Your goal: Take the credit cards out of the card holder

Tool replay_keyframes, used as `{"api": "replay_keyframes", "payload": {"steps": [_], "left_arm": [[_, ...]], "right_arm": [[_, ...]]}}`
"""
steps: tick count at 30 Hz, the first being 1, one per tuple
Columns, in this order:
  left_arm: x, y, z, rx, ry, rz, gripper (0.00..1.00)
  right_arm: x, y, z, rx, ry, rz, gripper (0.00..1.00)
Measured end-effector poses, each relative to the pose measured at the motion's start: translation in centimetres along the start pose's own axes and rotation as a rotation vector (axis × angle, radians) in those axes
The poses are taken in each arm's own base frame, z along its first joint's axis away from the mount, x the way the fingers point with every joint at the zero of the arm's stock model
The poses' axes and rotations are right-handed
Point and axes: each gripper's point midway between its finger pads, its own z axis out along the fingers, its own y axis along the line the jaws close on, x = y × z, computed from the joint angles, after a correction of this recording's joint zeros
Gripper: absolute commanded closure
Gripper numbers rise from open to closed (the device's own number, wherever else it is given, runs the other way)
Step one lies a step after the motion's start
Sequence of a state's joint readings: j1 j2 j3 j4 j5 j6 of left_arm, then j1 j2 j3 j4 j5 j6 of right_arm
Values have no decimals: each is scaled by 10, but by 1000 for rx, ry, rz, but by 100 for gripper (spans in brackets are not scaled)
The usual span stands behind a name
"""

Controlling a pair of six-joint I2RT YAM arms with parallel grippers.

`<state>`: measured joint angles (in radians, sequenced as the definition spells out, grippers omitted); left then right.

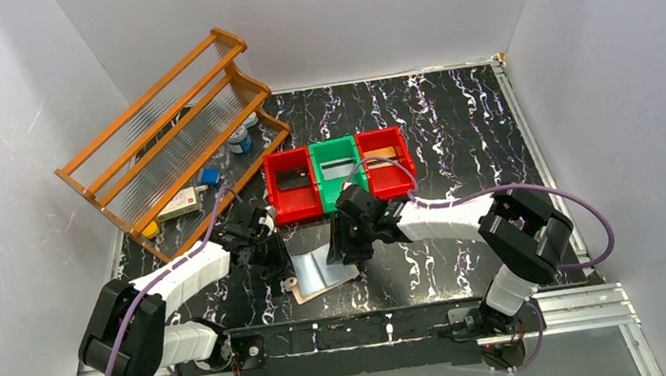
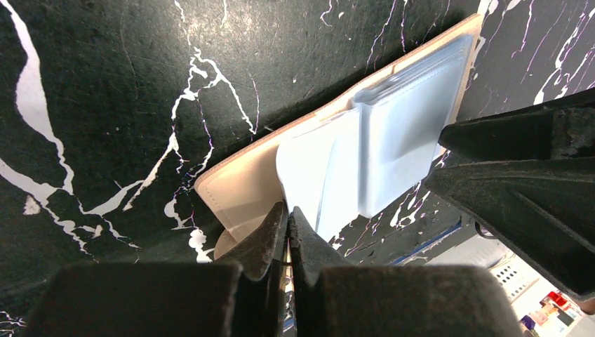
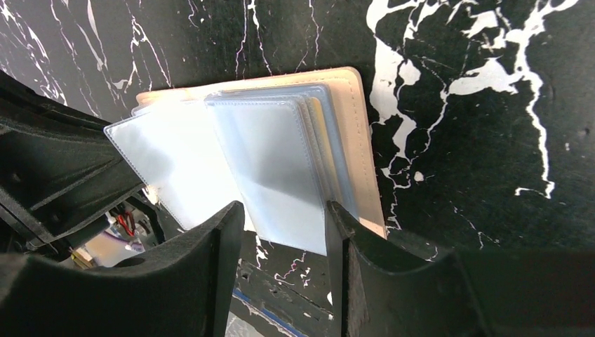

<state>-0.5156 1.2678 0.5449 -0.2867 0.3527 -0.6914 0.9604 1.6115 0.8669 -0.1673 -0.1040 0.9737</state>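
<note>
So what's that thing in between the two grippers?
The open card holder lies there, with the left gripper at one side and the right gripper at the other. The top view shows it best.

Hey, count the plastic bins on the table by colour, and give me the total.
Red bins: 2
Green bins: 1
Total: 3

white walls (image 1: 327, 16) on three sides, black tabletop (image 1: 464, 114) with white marble veins, wooden rack (image 1: 161, 142) tilted at back left, even light
</note>
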Motion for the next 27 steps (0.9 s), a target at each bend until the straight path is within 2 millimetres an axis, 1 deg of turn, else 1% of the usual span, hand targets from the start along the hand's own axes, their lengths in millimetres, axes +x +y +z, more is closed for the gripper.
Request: {"api": "replay_keyframes", "payload": {"steps": [7,16,23,27], "left_arm": [[0,0,0,1,0,0,100],[-1,-3,0,14,-4,4,100],[-2,-4,0,20,-6,6,100],[-2,-4,0,20,-6,6,100]], "right_arm": [[3,7,1,-37,21,-6,51],[4,38,-3,-181,48,-28,52],[11,54,-1,-271,107,-37,49],[21,63,7,-317,175,-49,45]]}}
